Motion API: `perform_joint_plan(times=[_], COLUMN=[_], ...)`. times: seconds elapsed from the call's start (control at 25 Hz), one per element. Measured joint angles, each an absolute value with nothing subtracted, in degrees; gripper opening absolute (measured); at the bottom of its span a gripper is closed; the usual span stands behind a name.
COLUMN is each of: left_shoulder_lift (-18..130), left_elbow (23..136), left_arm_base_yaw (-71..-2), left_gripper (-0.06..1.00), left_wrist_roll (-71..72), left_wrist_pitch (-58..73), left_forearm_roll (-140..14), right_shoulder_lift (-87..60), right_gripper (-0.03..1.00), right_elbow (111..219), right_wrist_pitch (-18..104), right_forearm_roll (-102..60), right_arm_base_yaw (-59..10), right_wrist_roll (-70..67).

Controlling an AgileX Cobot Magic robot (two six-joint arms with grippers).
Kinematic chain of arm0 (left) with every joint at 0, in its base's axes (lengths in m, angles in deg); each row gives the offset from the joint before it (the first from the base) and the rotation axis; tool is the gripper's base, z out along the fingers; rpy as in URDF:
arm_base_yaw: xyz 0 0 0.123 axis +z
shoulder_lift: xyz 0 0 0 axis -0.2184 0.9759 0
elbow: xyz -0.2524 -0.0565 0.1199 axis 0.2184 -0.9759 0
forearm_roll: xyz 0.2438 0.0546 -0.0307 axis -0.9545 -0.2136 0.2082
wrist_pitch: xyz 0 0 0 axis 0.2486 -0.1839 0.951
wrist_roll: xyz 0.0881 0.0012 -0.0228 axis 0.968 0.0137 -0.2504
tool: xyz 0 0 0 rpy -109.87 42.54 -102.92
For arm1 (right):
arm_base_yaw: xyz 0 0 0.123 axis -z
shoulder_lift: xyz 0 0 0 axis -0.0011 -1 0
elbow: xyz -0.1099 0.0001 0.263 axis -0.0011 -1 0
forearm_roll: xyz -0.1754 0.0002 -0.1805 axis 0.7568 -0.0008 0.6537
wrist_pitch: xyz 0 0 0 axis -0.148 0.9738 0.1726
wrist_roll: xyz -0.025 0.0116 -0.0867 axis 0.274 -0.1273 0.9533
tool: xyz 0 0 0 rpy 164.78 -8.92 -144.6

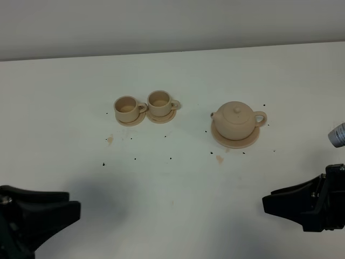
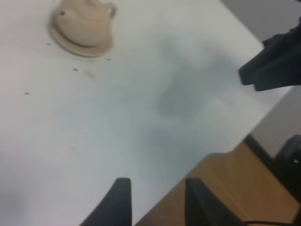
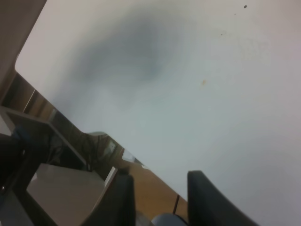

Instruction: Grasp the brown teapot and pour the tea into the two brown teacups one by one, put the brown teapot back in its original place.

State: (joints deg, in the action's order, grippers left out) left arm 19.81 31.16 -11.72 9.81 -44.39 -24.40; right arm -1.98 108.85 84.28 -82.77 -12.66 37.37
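The brown teapot (image 1: 236, 120) stands upright with its lid on, on its round plate (image 1: 235, 142), the original place, right of the table's middle. Its spout points left, toward the two brown teacups (image 1: 128, 108) (image 1: 160, 102), which stand side by side on small saucers. In the left wrist view the teapot (image 2: 87, 23) shows far off. My left gripper (image 2: 157, 200) hangs open and empty over the near table edge at lower left (image 1: 73, 209). My right gripper (image 3: 162, 193) is open and empty too, low at the near right (image 1: 268, 203), well short of the teapot.
A grey-white cylinder (image 1: 338, 135) pokes in at the right edge. Small brown stains (image 1: 110, 139) (image 1: 219, 158) and black specks dot the white table (image 1: 172, 183). The table's near edge and a wooden surface (image 2: 235, 188) below it show in the wrist views.
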Motion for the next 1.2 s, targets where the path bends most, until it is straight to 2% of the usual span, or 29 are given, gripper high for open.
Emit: perform_joint_plan(times=[0.24,0.4,0.76,1.2], left_shoulder_lift=[3.03,-5.31,-12.99,-13.07], left_elbow=[32.13,32.13,31.93,28.78], left_arm_base_yaw=[-11.72,-11.72,-11.72,-11.72], left_gripper=[0.33,0.33,0.33,0.33], left_wrist_roll=[-10.42,-20.14,-25.30,-29.90], left_wrist_pitch=[-45.49,-50.84,-53.01,-48.04], left_forearm_roll=[-44.44,-57.21,-72.52,-76.48], right_shoulder_lift=[-1.98,-1.98,-1.98,-1.98], right_gripper=[0.30,0.30,0.30,0.30], right_elbow=[108.85,108.85,108.85,108.85], right_wrist_pitch=[84.22,84.17,84.17,83.44], right_forearm_roll=[-84.18,-86.06,-86.64,-89.20], right_arm_base_yaw=[-12.66,-12.66,-12.66,-12.66], right_wrist_roll=[39.05,40.69,41.23,42.80])
